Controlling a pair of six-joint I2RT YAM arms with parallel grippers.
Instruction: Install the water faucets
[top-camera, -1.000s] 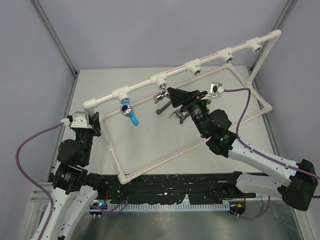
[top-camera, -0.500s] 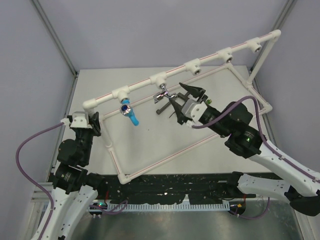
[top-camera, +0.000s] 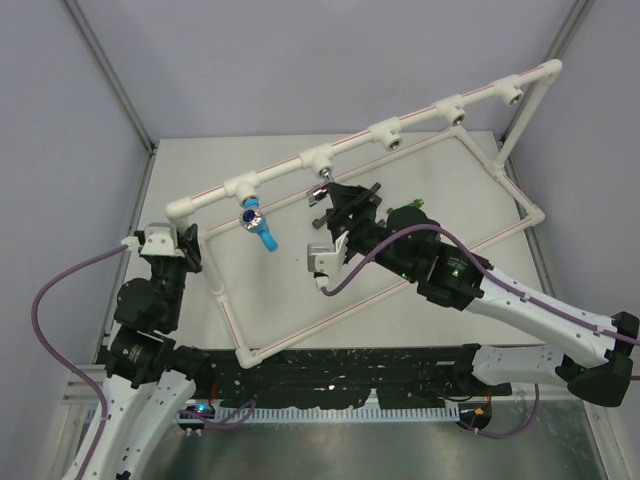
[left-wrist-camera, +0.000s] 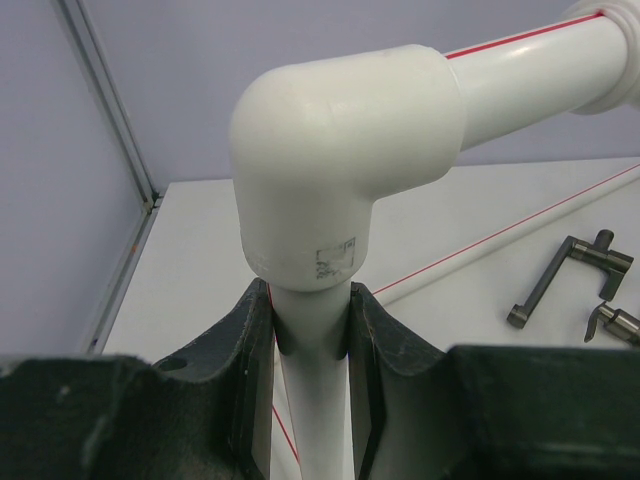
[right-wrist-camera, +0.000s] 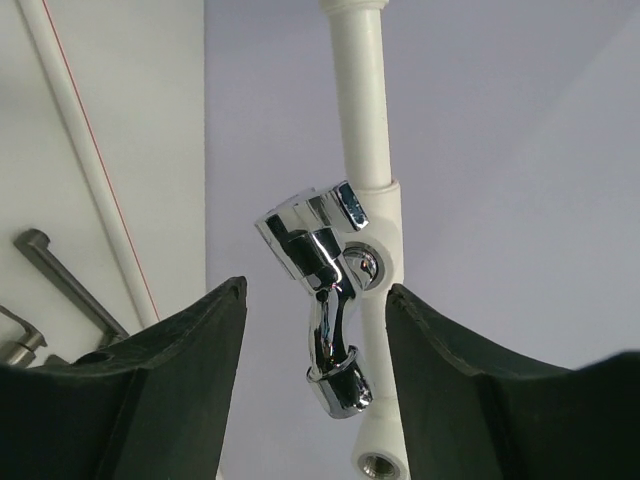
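The shiny chrome faucet (right-wrist-camera: 325, 300) hangs from a socket of the white pipe frame (top-camera: 350, 143). It also shows in the top view (top-camera: 323, 189). My right gripper (right-wrist-camera: 315, 295) is open with a finger on each side of it, not touching; in the top view it (top-camera: 350, 203) is just right of the chrome faucet. The blue faucet (top-camera: 256, 222) hangs from the socket to the left. Two dark brown-grey faucets (left-wrist-camera: 565, 280) lie on the table. My left gripper (left-wrist-camera: 312, 325) is shut on the frame's corner post, under the elbow (left-wrist-camera: 330, 170). A green faucet is partly in view.
Three empty sockets (top-camera: 395, 140) follow along the top rail toward the far right. The frame's base pipes (top-camera: 330, 315) lie across the table. One dark faucet (top-camera: 318, 222) is partly hidden under my right arm. Metal posts stand at the back corners.
My right wrist has rolled and shifted left, so its open jaws now straddle the chrome faucet. The left arm has not moved.
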